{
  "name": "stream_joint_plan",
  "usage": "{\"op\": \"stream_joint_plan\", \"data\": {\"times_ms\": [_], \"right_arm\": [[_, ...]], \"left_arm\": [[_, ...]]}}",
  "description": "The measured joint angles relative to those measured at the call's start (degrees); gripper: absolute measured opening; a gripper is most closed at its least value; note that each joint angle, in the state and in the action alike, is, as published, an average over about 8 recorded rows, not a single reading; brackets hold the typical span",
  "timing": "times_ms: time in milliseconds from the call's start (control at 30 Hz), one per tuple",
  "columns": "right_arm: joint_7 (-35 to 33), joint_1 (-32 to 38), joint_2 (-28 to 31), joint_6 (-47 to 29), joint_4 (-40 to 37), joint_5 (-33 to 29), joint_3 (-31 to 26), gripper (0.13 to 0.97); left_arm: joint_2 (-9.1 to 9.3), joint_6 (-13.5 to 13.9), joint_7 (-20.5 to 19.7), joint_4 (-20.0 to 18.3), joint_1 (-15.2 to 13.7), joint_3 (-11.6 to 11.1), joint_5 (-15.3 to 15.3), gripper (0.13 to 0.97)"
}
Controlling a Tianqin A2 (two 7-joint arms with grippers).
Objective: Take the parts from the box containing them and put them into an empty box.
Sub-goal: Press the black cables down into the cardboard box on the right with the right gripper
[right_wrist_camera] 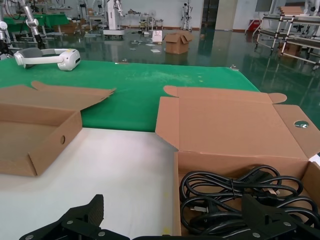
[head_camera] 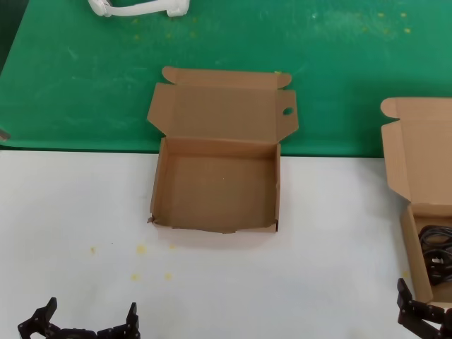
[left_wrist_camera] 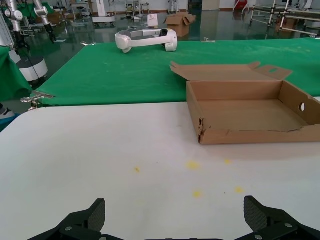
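Right wrist view puts the black right gripper (right_wrist_camera: 165, 220), its fingers spread wide, low over the near wall of the brown cardboard mailer box with a tall lid (right_wrist_camera: 235, 125), where slim black coiled cables (right_wrist_camera: 240, 197) lie bundled inside. At the near table edge, the black left gripper (left_wrist_camera: 175, 222) hovers over the white tabletop (left_wrist_camera: 100, 150), also splayed open. Farther off, mid-table, sits the shallow brown cardboard box with a holed side flap (head_camera: 215, 180), nothing inside. Beyond lies green cloth (head_camera: 85, 78) bearing a white headset (left_wrist_camera: 146, 39).
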Motion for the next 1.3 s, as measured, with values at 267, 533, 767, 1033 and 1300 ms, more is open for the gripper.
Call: {"op": "stream_joint_plan", "data": {"times_ms": [267, 533, 767, 1033, 1300], "right_arm": [[0.0, 0.0, 0.0, 0.0, 0.0, 0.0, 0.0, 0.966], [0.0, 0.0, 0.0, 0.0, 0.0, 0.0, 0.0, 0.966], [-1.18, 0.0, 0.45, 0.16, 0.42, -1.14, -0.52, 0.966], [-1.95, -0.38, 3.1, 1.76, 1.37, -1.19, -0.79, 0.966], [-1.29, -1.32, 6.84, 2.79, 0.66, 0.31, 1.46, 0.966]], "left_arm": [[0.0, 0.0, 0.0, 0.0, 0.0, 0.0, 0.0, 0.966], [0.0, 0.0, 0.0, 0.0, 0.0, 0.0, 0.0, 0.966], [0.0, 0.0, 0.0, 0.0, 0.0, 0.0, 0.0, 0.966], [0.0, 0.0, 0.0, 0.0, 0.0, 0.0, 0.0, 0.966], [0.0, 0.0, 0.0, 0.0, 0.0, 0.0, 0.01, 0.966]]}}
